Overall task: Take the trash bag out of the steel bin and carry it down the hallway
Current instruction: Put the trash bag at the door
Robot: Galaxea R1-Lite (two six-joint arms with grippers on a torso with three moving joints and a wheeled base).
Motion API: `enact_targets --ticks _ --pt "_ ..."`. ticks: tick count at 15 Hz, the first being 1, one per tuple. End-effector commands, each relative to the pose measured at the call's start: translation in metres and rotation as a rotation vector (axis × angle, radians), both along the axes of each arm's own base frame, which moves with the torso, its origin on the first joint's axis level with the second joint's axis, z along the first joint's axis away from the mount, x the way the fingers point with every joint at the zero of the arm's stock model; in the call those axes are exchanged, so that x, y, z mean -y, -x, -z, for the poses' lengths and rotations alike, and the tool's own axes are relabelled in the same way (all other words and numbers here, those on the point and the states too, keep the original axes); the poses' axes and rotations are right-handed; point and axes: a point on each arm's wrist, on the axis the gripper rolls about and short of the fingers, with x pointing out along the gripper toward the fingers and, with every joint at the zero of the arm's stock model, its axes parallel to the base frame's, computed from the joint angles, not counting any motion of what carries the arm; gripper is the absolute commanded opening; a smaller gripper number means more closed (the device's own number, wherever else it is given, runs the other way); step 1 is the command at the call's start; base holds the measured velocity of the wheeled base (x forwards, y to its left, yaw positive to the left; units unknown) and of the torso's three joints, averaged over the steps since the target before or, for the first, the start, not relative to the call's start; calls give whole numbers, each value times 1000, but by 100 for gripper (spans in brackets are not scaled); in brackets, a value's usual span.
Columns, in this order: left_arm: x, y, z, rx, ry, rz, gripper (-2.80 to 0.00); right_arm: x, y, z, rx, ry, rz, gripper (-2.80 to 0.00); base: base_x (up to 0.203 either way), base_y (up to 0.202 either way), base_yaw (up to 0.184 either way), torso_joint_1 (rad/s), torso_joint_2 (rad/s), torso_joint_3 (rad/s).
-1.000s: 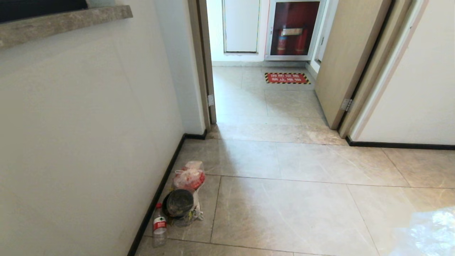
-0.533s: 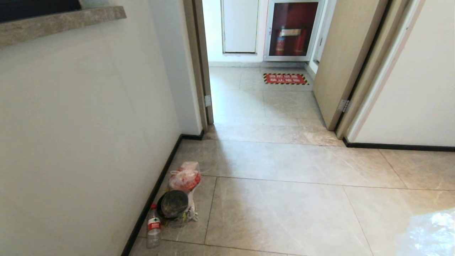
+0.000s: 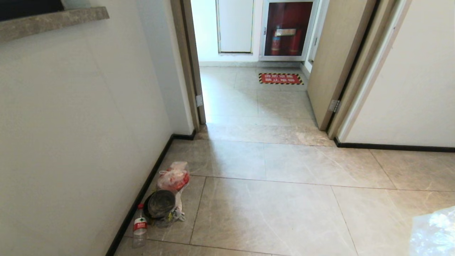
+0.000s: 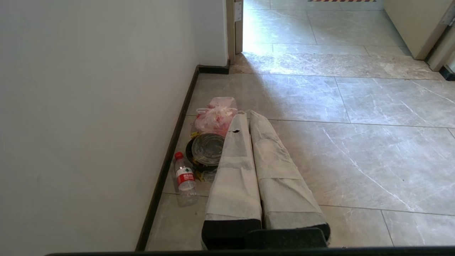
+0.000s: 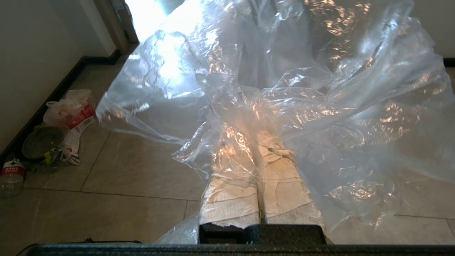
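The trash bag (image 5: 284, 89) is a clear, crinkly plastic sheet billowing over my right gripper (image 5: 257, 142), whose cloth-wrapped fingers are shut on a fold of it. A corner of the trash bag (image 3: 433, 231) shows at the bottom right of the head view. My left gripper (image 4: 247, 114) hangs low over the floor tiles, fingers pressed together with nothing between them. Ahead, through the doorway, lies the hallway (image 3: 249, 99) with its red fire-extinguisher cabinet (image 3: 288, 28) and red floor mat (image 3: 280, 78). The steel bin is out of view.
Against the left wall's black skirting lie a red-and-white bag (image 3: 173, 176), a round dark container (image 3: 161, 203) and a water bottle (image 3: 139, 225). An open beige door (image 3: 337, 60) stands at the right of the doorway. A stone ledge (image 3: 53, 21) juts from the left wall.
The whole head view has shifted to the left, so the camera has moved; the floor litter and doorway sit further left. The trash bag stays in my right gripper.
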Motion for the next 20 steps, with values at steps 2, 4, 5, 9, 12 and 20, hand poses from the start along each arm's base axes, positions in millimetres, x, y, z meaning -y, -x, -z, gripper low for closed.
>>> enact_targets --ticks 2,4,5,9,12,20 --pt "0 0 0 1 0 0 -280 0 0 0 -2 2 -1 -280 0 0 0 0 0 0" --pt "0 0 0 1 0 0 -280 0 0 0 -1 0 0 -280 0 0 0 0 0 0" --pt "0 0 0 1 0 0 -280 0 0 1 -3 3 -1 -280 0 0 0 0 0 0" --pt "0 0 0 1 0 0 -280 0 0 0 -3 2 -1 -280 0 0 0 0 0 0" --pt "0 0 0 1 0 0 -280 0 0 0 -3 6 -2 -280 0 0 0 0 0 0" --pt "0 0 0 2 0 0 -280 0 0 0 -3 6 -1 -280 0 -5 71 2 1 0"
